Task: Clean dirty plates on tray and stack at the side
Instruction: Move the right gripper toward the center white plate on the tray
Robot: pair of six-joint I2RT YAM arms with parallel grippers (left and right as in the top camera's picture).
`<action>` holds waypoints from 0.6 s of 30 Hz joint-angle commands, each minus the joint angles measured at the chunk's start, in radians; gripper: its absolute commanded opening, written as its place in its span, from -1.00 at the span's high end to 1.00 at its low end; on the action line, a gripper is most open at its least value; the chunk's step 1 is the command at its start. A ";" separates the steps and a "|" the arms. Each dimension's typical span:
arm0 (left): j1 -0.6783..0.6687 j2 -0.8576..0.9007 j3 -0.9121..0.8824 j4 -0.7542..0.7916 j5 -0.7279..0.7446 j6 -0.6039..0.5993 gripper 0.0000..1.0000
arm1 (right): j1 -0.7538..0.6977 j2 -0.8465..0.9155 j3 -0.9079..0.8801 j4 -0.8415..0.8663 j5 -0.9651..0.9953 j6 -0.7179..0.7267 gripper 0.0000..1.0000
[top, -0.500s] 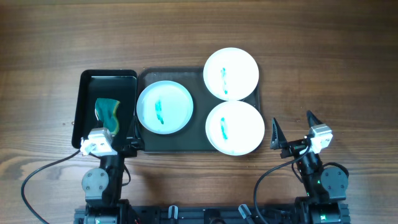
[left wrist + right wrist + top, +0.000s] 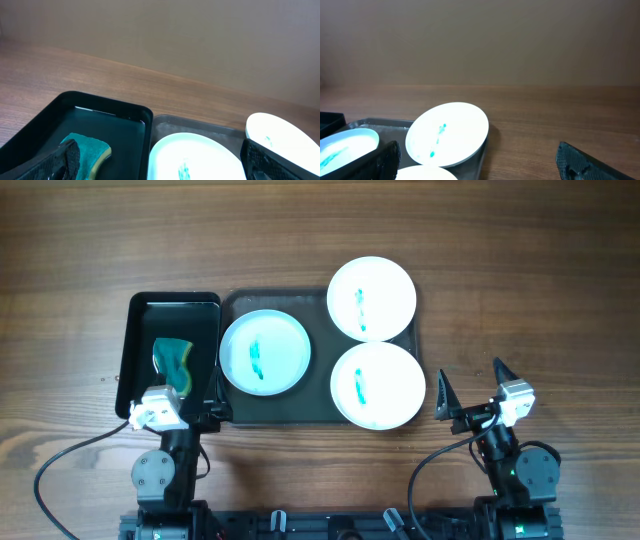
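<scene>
- Table (image 2: 520,270): brown wood grain, seen from overhead; 12 o'clock is the far edge.
- Tray (image 2: 245,302): large, dark and shallow, at the table's centre, long side running 9 to 3 o'clock.
- Plates: three, round, white, all on the tray, each with a teal smear in the middle.
- First plate (image 2: 265,352): at the tray's 9 o'clock end, fully inside the rim.
- Second plate (image 2: 372,298): at the tray's 1 o'clock corner, overhanging the far rim.
- Third plate (image 2: 378,385): at the tray's 5 o'clock corner, edge reaching the near rim, just beside the second plate.
- Small tray (image 2: 140,330): black and narrower, just beside the large tray at its 9 o'clock.
- Sponge (image 2: 174,360): green, in the small tray's 6 o'clock half.
- Left gripper (image 2: 160,150): fingers spread wide, holding nothing, at the small tray's 6 o'clock edge.
- Right gripper (image 2: 469,372): fingers spread wide, holding nothing, over bare table at the tray's 4 o'clock, apart from the third plate.
</scene>
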 commanded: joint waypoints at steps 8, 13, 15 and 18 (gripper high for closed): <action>-0.003 0.001 -0.006 0.000 0.008 -0.002 -1.00 | 0.005 -0.005 -0.001 0.004 0.020 -0.009 -0.99; -0.003 0.001 -0.006 0.000 0.008 -0.002 -1.00 | 0.005 -0.005 -0.001 0.004 0.021 -0.009 -0.99; -0.003 0.001 -0.006 0.000 0.008 -0.002 -1.00 | 0.005 -0.005 -0.001 0.005 0.017 -0.004 -0.99; -0.003 0.001 -0.006 0.000 0.008 -0.002 -1.00 | 0.005 -0.005 -0.001 0.005 0.018 0.019 -1.00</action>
